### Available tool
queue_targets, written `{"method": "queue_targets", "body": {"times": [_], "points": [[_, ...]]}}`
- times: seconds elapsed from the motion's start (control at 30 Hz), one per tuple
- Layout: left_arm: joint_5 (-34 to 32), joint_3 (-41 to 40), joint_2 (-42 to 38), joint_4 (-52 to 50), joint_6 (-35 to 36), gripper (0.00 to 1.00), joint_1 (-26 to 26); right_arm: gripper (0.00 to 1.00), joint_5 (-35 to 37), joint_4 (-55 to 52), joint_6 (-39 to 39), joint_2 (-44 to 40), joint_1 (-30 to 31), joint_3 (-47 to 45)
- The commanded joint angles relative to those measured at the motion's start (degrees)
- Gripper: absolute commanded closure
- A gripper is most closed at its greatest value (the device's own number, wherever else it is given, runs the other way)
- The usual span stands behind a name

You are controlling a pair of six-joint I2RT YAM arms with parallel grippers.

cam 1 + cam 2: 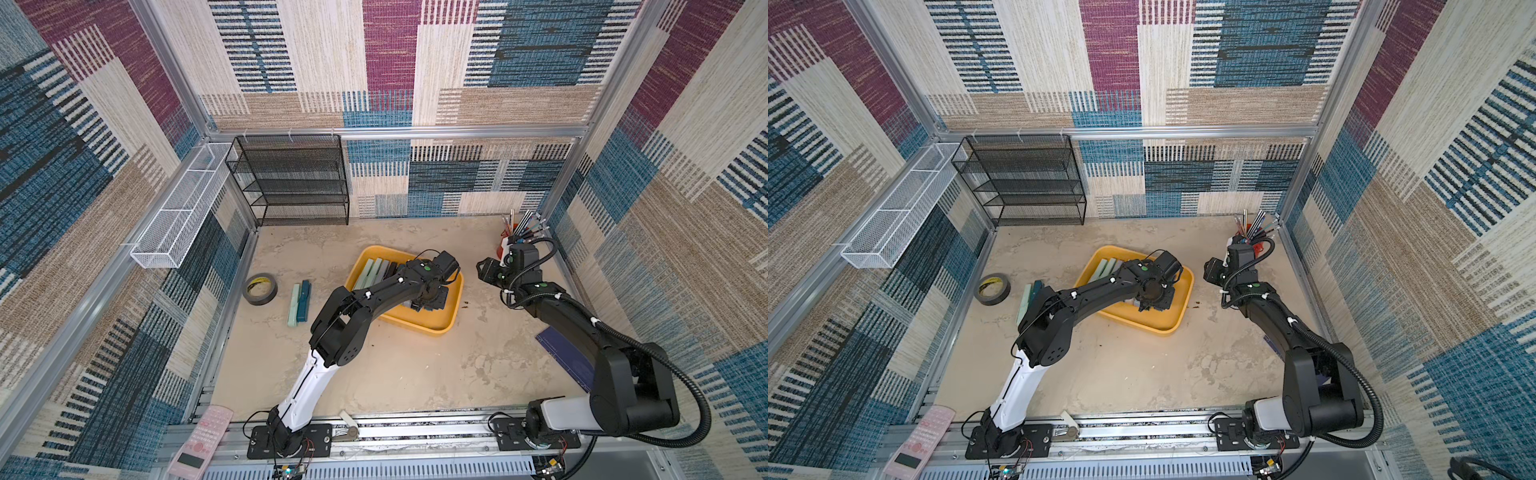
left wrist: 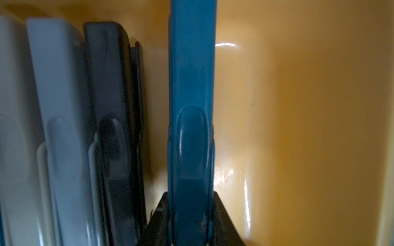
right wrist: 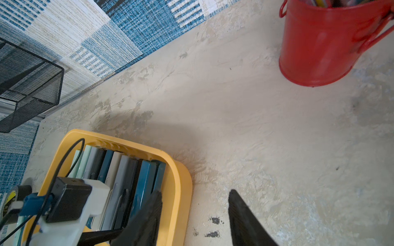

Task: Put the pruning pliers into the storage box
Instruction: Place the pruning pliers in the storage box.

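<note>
The teal pruning pliers (image 2: 191,85) are pinched by the left fingers (image 2: 223,221) inside the storage box (image 2: 298,127), beside the packed row (image 2: 59,106) (narrow gap); bare box floor is seen opposite. The right fingers (image 3: 243,223) are spread, empty, near the box's rim.

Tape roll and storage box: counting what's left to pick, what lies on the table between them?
A pale green plier and a teal plier lie side by side between tape roll and storage box, seen in both top views.

patchwork woven walls (image 1: 390,62) enclose a mottled beige floor (image 1: 415,374), black mesh rack (image 1: 291,178) at back.
</note>
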Motion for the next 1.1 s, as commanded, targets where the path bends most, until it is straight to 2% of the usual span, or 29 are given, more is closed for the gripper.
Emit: {"method": "queue_targets", "body": {"times": [0.0,0.27,0.47,0.77,0.93,1.07], "points": [[-1.0,0.9,0.5,0.3,0.5,0.77,0.1,0.48,-1.2,1.9,0.1,0.3,-0.1,0.3],[-1.0,0.8,1.0,0.3,0.6,0.75,0.2,0.48,-1.5,1.7,-0.2,0.6,-0.1,0.5],[-0.5,0.8,0.5,0.3,0.8,0.65,0.2,0.48,-2.0,1.4,-0.3,0.7,-0.1,0.6],[-0.2,1.8,-2.2,-0.4,2.3,0.54,0.2,0.49,-1.8,-0.3,-1.7,0.4,-0.1,1.5],[-1.9,2.8,-6.4,0.0,9.0,0.41,0.3,0.47,-4.2,-1.7,-2.8,0.7,0.0,2.7],[-4.7,0.7,-10.6,-0.2,12.4,0.37,2.3,0.47,-5.2,-3.4,-3.6,1.0,1.2,4.8]]}}
